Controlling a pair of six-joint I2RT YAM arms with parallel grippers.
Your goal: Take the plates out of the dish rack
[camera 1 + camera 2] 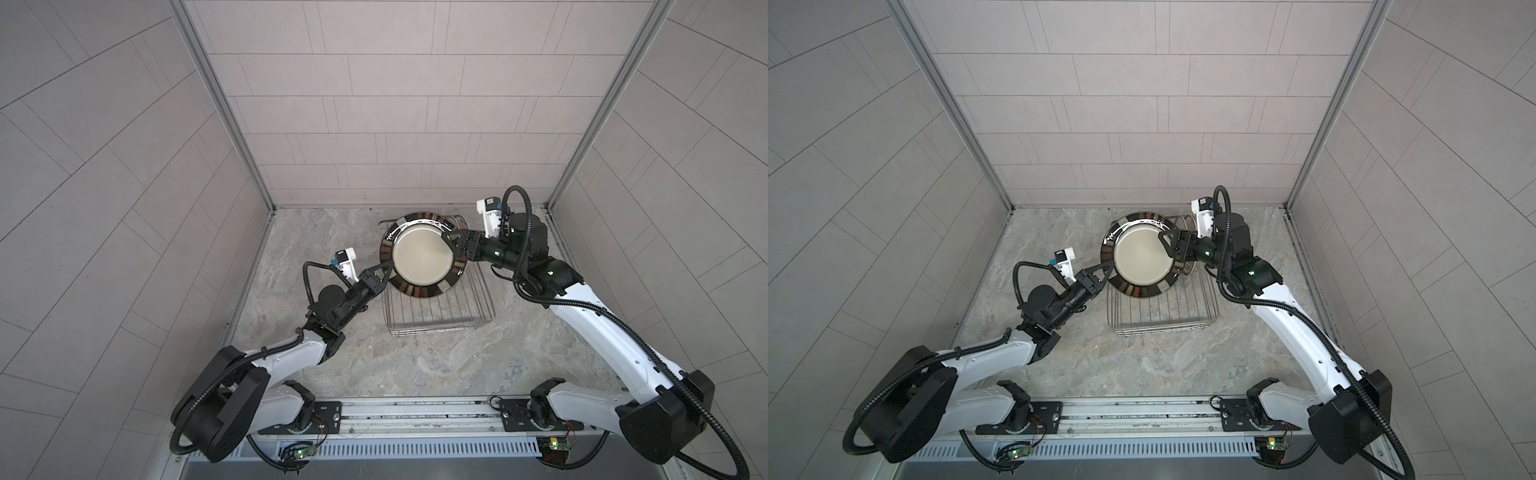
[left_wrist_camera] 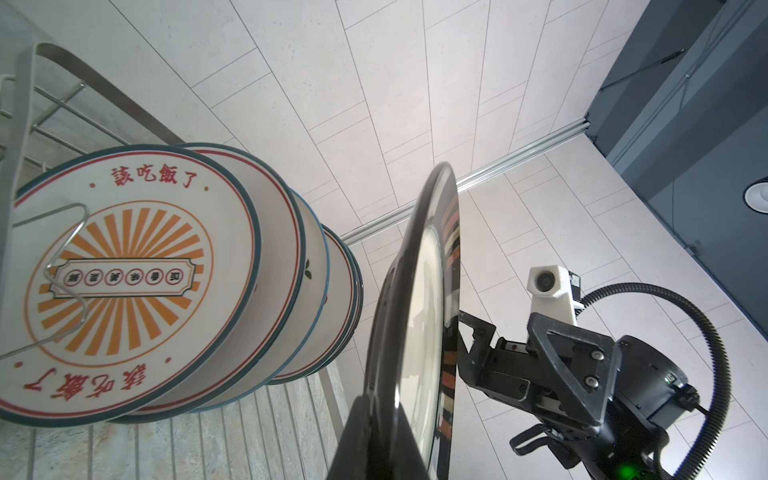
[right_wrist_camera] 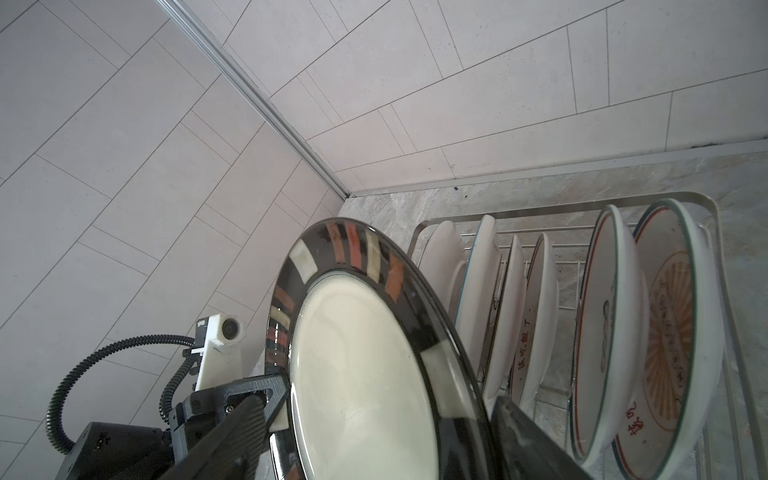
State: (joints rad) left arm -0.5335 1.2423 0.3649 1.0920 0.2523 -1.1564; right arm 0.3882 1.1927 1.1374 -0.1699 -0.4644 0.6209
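My left gripper (image 1: 383, 271) is clamped tight on the brown-rimmed plate (image 1: 422, 259), biting the striped rim on the side nearest that arm. In the left wrist view two dark fingers show, cut off by the frame edge, while the right wrist view shows the bite plainly. The right gripper (image 1: 451, 245) has its jaws standing apart at the opposite rim. I cannot tell whether either finger touches the plate. The plate is tilted, beige centre turned up toward both top views, over the far half of the dish rack (image 1: 440, 320), which sits on the marbled table (image 1: 332, 353). I cannot see whether its lower edge rests on the wires. From above it hides nearly everything racked behind it, and only a few rim arcs peek past. The wrist views show white plates (image 3: 606, 332) standing on edge in a row, with a sunburst plate (image 2: 124, 282) with red characters at the end. The farther ones overlap, so I cannot count them or read their patterns.
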